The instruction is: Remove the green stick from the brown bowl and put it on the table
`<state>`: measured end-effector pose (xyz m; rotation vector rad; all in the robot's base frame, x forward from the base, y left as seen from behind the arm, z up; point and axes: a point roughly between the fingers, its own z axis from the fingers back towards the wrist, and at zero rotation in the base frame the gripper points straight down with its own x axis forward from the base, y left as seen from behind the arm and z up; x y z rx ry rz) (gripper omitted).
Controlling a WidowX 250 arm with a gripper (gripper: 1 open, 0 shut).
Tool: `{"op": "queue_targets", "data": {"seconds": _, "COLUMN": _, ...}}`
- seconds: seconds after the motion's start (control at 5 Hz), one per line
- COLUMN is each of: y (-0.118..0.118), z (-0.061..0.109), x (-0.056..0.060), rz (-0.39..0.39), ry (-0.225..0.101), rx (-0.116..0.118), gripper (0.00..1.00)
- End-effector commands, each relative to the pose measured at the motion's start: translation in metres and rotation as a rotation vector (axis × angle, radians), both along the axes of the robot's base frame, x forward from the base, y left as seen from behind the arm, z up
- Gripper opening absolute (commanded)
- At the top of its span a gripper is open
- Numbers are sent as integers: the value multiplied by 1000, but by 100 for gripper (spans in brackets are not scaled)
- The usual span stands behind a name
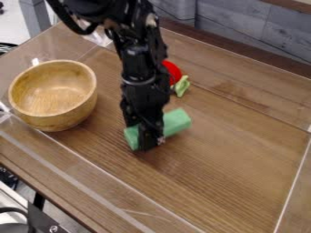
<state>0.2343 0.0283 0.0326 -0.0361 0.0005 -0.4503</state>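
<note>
A: Quick one, biggest thing first. What carries it all?

B: Bench [225, 173], brown wood grain, fills most of the view.

A: Next size down?

B: Brown bowl [54, 96], over by the bench's left edge. Nothing green visible in it.

A: Gripper?

B: Black gripper [149, 133], left of the bench's middle, pointing down. Jaws look closed in around the green stick [162, 130], not spread wide. Can't see any gap between fingers and block, so I'd call it held.

A: And the stick, where exactly?

B: Out of the bowl, well right of it, at the gripper's tips, between the bowl and the middle of the bench. Low, looks down at the bench top; can't tell if it's truly touching.

A: Anything smaller?

B: Red fruit [172, 71] behind, toward the far edge, pale-green leaf [183, 86] beside it. Not our target.

A: Step in hand?

B: Placing, I'd say. Lift-out's done, release isn't.

A: Next move?

B: Make sure the block is resting on the bench, open the jaws, then back straight up so it doesn't get dragged or tipped.
</note>
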Motion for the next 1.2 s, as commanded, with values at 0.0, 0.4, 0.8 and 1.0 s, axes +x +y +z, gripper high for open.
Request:
{"op": "queue_targets", "data": {"seconds": 0.0, "y": 9, "z": 21, "x": 11, "rz": 31, "ry": -56, "rx": 14, "gripper": 0}}
{"op": "queue_targets", "data": {"seconds": 0.4, "y": -12, "z": 13, "x": 21, "rz": 79, "ry": -28, "rx": 23, "gripper": 0}}
{"op": "queue_targets", "data": {"seconds": 0.8, "y": -12, "z": 1, "x": 30, "rz": 169, "ry": -7, "rx": 31, "gripper": 0}}
{"op": "queue_targets", "data": {"seconds": 1.0, "y": -20, "z": 18, "x": 20, "rz": 175, "ry": -4, "rx": 33, "gripper": 0}}
